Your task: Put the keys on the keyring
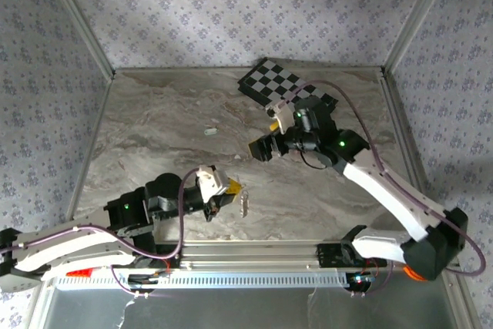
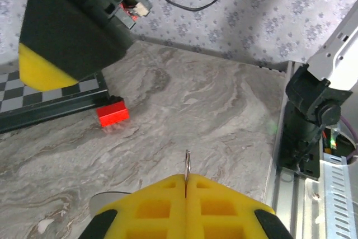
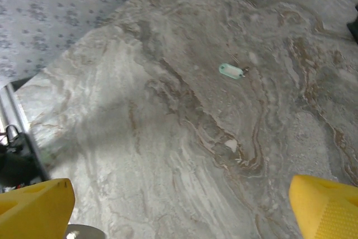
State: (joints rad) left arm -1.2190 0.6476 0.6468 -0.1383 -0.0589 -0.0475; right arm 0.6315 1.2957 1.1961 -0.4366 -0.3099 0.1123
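One mint key (image 3: 231, 71) — one keyring (image 2: 188, 167)

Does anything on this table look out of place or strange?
The mint key lies alone on the table, apart from the ring pinched upright in the shut left pincer. A red block sits beside the chessboard's edge. Nothing looks spilled or broken.
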